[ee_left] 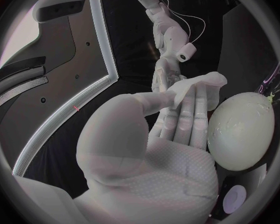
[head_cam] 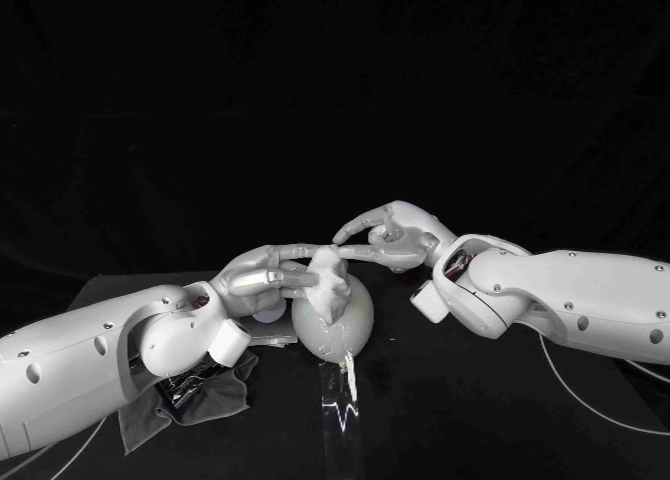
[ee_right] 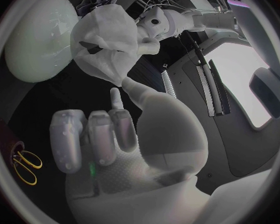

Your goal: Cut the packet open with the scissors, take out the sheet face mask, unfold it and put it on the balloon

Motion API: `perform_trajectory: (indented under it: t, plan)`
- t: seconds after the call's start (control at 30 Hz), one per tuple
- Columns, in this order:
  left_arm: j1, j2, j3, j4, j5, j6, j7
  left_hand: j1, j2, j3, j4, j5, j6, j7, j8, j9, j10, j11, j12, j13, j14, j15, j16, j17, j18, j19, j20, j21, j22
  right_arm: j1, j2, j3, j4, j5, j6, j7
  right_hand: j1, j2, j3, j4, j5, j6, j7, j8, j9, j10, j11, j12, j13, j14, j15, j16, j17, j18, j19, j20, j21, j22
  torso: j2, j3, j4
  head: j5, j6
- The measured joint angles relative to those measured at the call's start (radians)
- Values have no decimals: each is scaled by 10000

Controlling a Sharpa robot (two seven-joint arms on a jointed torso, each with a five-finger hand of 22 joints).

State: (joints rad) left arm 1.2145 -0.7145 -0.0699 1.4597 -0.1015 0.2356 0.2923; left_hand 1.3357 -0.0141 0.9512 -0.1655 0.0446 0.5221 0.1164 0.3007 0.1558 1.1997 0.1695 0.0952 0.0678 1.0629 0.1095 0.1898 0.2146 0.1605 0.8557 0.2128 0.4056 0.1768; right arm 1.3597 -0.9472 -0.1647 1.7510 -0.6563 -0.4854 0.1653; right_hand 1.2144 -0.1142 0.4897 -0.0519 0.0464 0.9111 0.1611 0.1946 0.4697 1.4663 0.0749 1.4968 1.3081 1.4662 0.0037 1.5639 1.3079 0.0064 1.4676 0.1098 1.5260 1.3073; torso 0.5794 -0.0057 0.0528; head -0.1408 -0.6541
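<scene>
The pale balloon stands upright at the table's middle. Just above it hangs the crumpled white sheet mask, its lower part touching the balloon's top. My left hand holds the mask's left side between thumb and fingertips, beside the balloon. From the right, my right hand pinches the mask's upper corner. In the right wrist view the mask hangs bunched off that hand's thumb tip, next to the balloon. The yellow-handled scissors are in a dark red holder.
A grey cloth with something dark on it lies at the front left under my left arm. A shiny clear strip lies in front of the balloon. A small white disc sits left of the balloon.
</scene>
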Motion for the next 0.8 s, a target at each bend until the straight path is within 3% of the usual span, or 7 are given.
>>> perform_trajectory:
  t: [0.3, 0.8]
  plan:
    - [0, -28, 0, 0, -168, 52, -15, -34, 16, 125, -125, -28, 269, 49, 90, 60, 0, 0, 54, 14, 2, 5, -14, 49, -2, 0, 0, 0, -1, 0, -51, 0, -7, 340, 298, -33, -118, 118, -124, 206, 38, 223, -47, -74, -72, -1, -1, 72, -1, 0, 0, 35, -6, 0, -17, 16, 14, 4, 3, -2, 9, -17, -57]
    - [-2, -48, -4, 9, -349, 133, -58, -179, -46, 222, -218, 1, 442, 53, 176, 101, 0, 0, 95, 23, -19, -28, -14, 77, 9, 0, 0, -1, -2, 2, 53, 1, -83, 454, 748, -253, -212, 25, -358, 440, 38, 364, -82, -74, -143, -15, -16, 73, -7, 0, 0, 27, 2, 0, -19, 15, 55, 7, 2, -2, 14, -10, -90]
